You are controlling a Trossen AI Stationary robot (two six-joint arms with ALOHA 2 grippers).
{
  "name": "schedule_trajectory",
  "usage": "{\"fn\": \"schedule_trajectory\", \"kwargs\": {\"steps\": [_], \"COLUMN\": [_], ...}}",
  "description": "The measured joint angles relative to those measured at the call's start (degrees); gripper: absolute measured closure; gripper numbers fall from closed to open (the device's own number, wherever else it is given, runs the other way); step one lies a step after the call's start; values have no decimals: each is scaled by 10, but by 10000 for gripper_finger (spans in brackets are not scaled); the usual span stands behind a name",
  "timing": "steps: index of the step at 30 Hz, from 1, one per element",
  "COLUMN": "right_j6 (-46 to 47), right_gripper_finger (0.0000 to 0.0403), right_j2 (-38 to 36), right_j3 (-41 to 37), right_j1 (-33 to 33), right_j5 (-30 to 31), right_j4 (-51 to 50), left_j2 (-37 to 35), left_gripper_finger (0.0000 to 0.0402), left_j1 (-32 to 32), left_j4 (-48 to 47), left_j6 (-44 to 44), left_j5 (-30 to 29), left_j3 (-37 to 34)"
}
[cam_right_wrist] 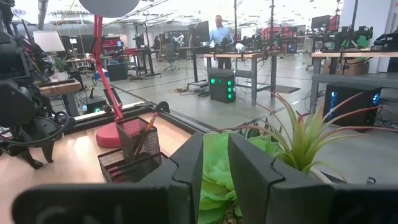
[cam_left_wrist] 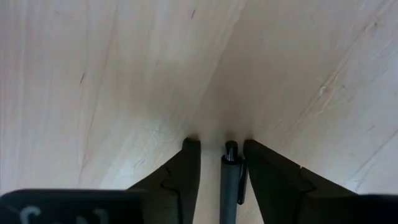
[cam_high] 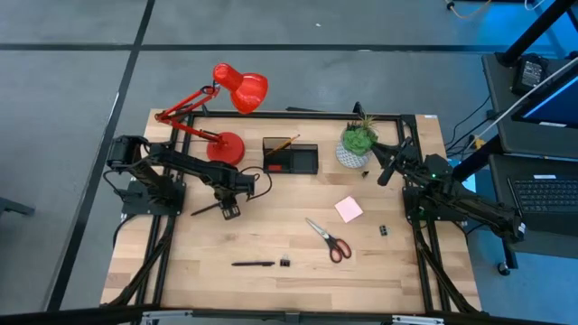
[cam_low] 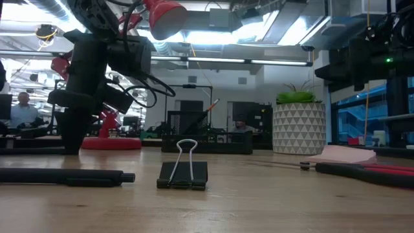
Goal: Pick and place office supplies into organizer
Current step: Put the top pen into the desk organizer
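Jaws of left gripper (cam_left_wrist: 221, 180) apart, straddling a black pen (cam_left_wrist: 230, 186) on the table (cam_high: 271, 289) left of centre; pen's long axis runs along the fingers, clicker end about level with their tips, nothing clamped. Right gripper (cam_right_wrist: 214, 180) waits by the plant (cam_high: 358, 137), jaws slightly apart, empty

No text, label, brand or number can be read anywhere.

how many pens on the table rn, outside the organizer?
2: one black pen near the front edge beside a binder clip; one pen between the left gripper's open fingers. The organizer may hide more.
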Motion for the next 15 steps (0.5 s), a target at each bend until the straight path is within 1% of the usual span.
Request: {"fn": "schedule_trajectory", "kwargs": {"steps": [15], "right_j6": [0], "right_gripper_finger": [323], "right_j2": [0], "right_j3": [0], "right_j1": [0], "right_j5": [0], "right_j4": [-12], "left_j2": [0], "left_gripper_finger": [271], "left_j1": [0], "left_j4": [-18], "left_j6": [9], "left_j5": [16], "left_j3": [0]}}
